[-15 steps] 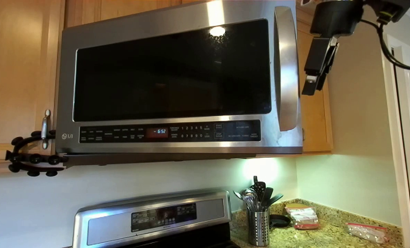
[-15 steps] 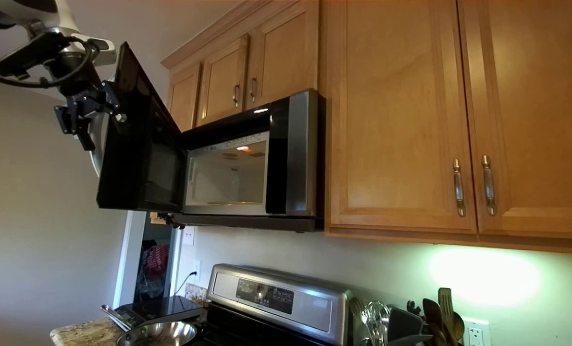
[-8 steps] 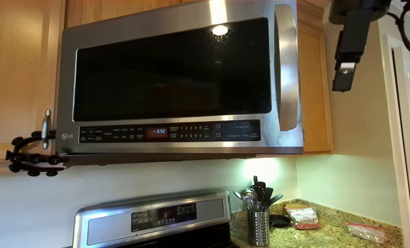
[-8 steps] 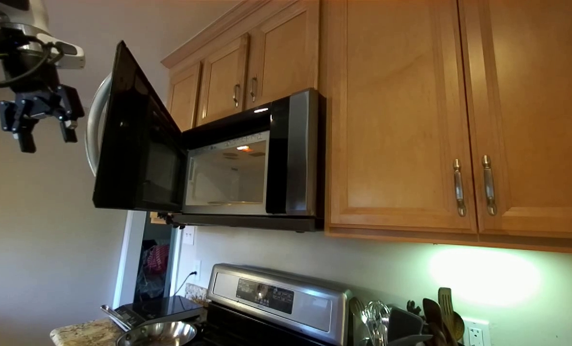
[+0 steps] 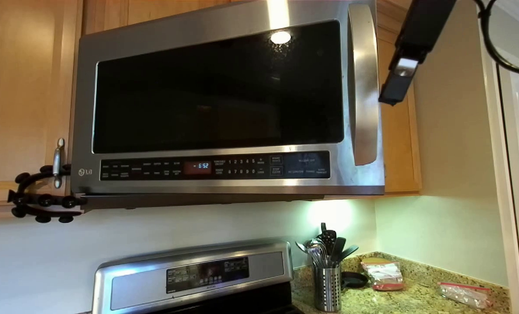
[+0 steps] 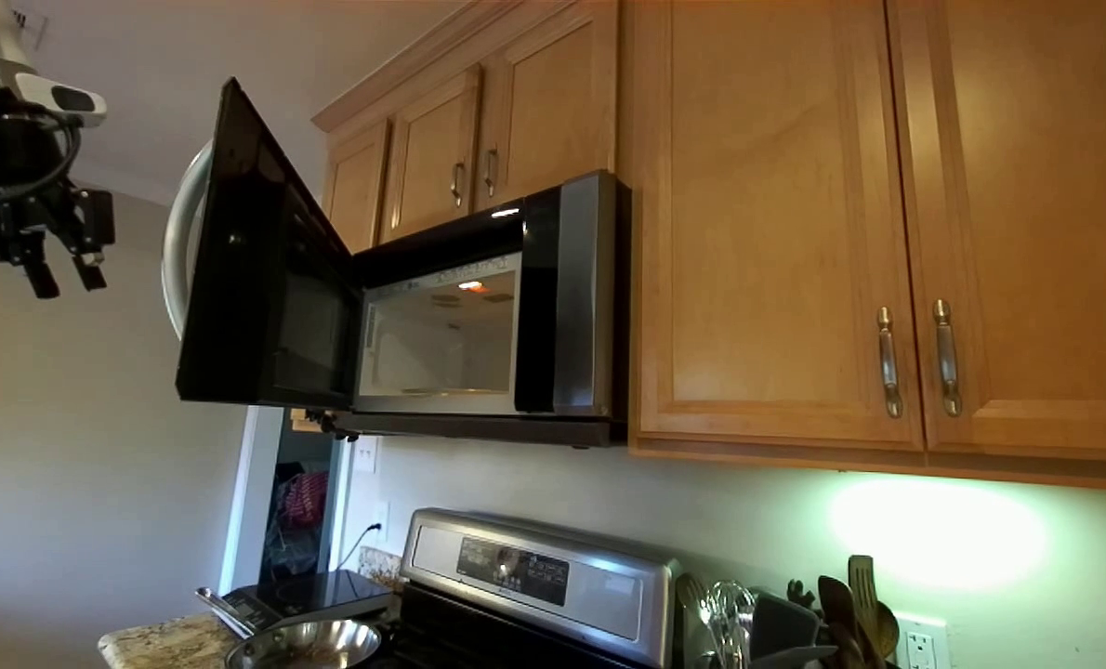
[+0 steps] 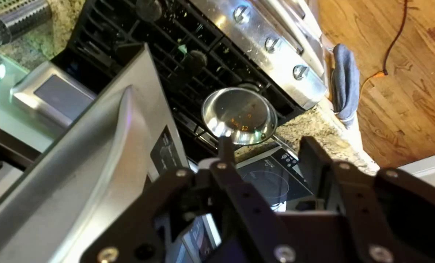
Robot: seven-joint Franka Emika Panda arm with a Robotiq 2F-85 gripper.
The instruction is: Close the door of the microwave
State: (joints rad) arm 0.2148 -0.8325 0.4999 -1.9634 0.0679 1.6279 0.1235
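Okay, pincer (image 6: 71, 284) has backed off the handle (image 6: 175, 251), jaws well apart, holding nothing. Meanwhile the door (image 6: 265, 288) still stands wide open on the microwave (image 6: 536, 325); closing likely needs a push from outside.

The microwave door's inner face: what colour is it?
Black: the door's inner face shows best in an exterior view.

Stove (image 6: 618, 599): steel and black, lower than the fingers (image 7: 314, 157).
Skillet (image 7: 235, 104): shiny steel, on the stove, below the fingers.
Counter (image 7: 318, 120): speckled stone, below the fingers.
Portable cooktop (image 7: 272, 179): black glass, on the counter, below the fingers.
Utensil holder (image 5: 328, 290): perforated steel, filled, lower than the fingers.
Plastic bags (image 5: 384, 274): two, red-edged, on the counter, lower than the fingers.
Cabinets (image 6: 767, 242): pale wood, metal-handled, well apart from the fingers.
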